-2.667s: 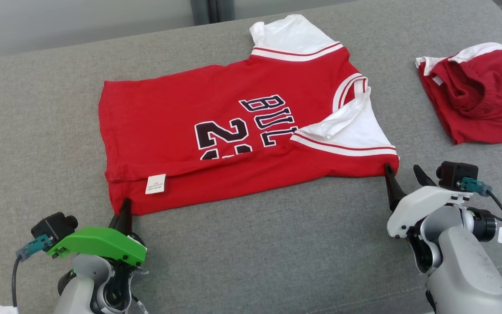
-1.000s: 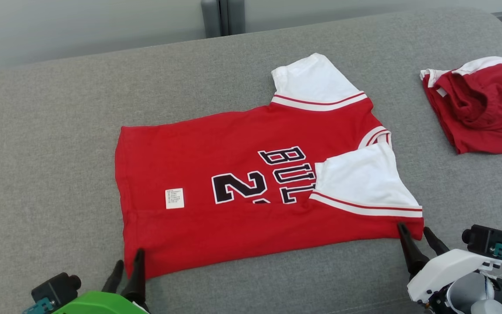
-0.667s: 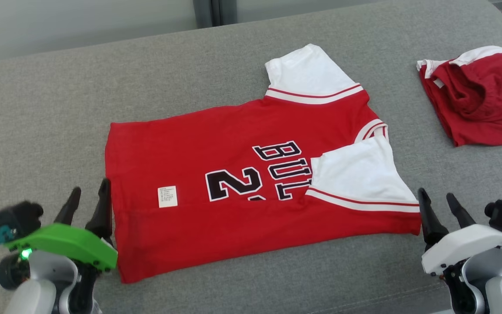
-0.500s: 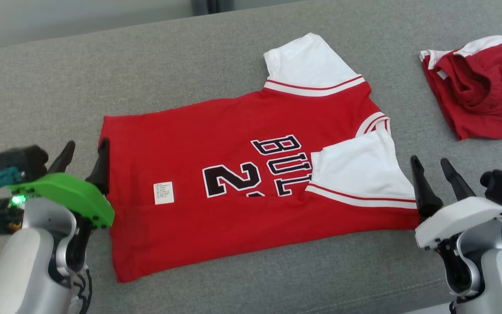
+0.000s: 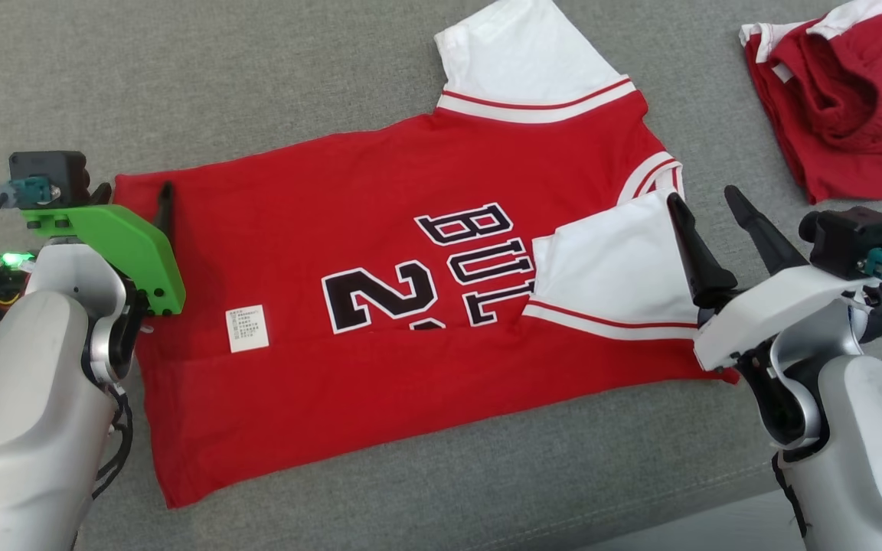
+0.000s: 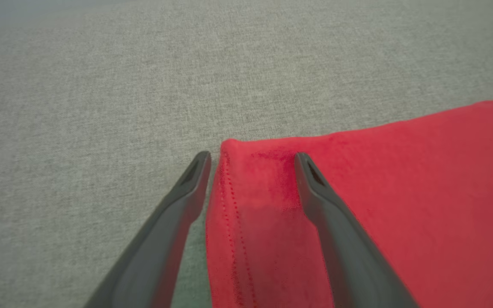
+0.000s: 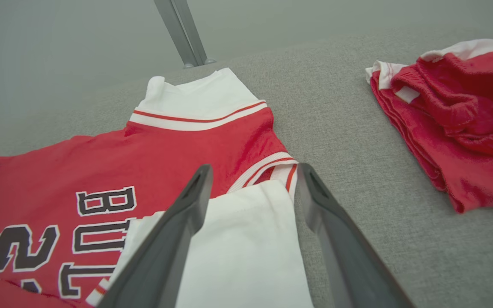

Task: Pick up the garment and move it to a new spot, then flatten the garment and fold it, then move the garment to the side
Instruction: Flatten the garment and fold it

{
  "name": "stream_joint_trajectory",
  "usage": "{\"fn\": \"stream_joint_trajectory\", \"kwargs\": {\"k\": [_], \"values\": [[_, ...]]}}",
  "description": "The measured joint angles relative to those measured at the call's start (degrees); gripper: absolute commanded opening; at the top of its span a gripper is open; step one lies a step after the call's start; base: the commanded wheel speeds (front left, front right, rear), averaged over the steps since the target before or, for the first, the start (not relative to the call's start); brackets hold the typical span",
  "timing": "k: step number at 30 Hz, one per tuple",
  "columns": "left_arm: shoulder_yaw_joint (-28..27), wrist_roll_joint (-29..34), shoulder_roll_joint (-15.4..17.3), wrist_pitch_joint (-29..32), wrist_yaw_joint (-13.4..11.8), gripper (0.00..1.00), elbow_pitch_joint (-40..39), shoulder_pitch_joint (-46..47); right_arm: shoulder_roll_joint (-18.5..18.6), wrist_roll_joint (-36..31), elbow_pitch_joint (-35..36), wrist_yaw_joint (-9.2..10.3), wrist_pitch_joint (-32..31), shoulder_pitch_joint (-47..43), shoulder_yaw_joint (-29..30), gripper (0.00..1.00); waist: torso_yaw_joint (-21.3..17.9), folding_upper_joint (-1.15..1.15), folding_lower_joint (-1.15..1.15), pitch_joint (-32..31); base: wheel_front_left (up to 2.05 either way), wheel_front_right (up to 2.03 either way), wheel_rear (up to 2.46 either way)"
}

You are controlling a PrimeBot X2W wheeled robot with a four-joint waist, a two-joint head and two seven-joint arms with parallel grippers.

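The jersey (image 5: 380,252) is laid flat on the cushion (image 5: 257,76). Its hem corner (image 6: 229,147) is straddled by the spread left gripper (image 6: 251,157), and its white sleeve (image 7: 238,239) by the spread right gripper (image 7: 255,167). Both edges should probably be pinched deep and lifted evenly, so the fold is kept straight.

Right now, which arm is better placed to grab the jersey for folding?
Left, probably: the left gripper, open, straddles the jersey at its hem corner; the right gripper, open, hangs above the folded white sleeve.
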State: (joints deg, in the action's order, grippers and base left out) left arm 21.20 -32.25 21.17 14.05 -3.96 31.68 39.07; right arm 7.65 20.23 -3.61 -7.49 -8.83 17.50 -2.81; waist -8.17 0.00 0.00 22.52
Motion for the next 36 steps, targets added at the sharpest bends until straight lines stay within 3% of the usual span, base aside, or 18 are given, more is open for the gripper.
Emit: {"fn": "stream_joint_trajectory", "kwargs": {"k": [1,2,4,13,25,36], "values": [[0.3,0.1,-0.1,0.2,0.0,0.90,0.7,0.6,0.5,0.0,-0.1,0.00,-0.1,0.6,-0.3,1.00,-0.1,0.00,0.00,0.4,0.00,0.00,0.00],[0.7,0.2,-0.1,0.6,0.3,0.44,1.4,1.4,1.0,0.0,-0.1,0.00,-0.2,1.2,-0.6,1.00,-0.2,0.00,0.00,0.7,0.00,0.00,0.00],[0.9,0.3,-0.1,0.5,0.8,0.00,2.1,2.5,1.8,0.0,-0.3,0.00,-0.5,2.4,-1.4,1.00,-0.2,0.00,0.00,1.4,0.00,0.00,0.00],[2.1,0.3,-1.6,-2.0,2.7,0.00,0.7,4.0,6.0,-3.1,-3.8,0.00,-3.9,14.0,-2.7,1.00,2.0,0.00,0.00,2.5,0.00,0.00,0.00],[7.5,1.2,-8.8,-5.4,4.8,0.00,-6.0,4.1,9.7,-7.1,-26.6,0.00,-15.2,37.0,1.7,1.00,10.7,0.00,0.00,4.1,0.00,0.00,0.00],[10.4,2.1,-12.1,-7.2,4.9,0.00,-11.1,4.7,9.7,-12.9,-40.6,0.00,-19.6,45.8,3.3,1.00,19.2,0.00,0.00,7.2,0.00,0.00,0.00]]}}
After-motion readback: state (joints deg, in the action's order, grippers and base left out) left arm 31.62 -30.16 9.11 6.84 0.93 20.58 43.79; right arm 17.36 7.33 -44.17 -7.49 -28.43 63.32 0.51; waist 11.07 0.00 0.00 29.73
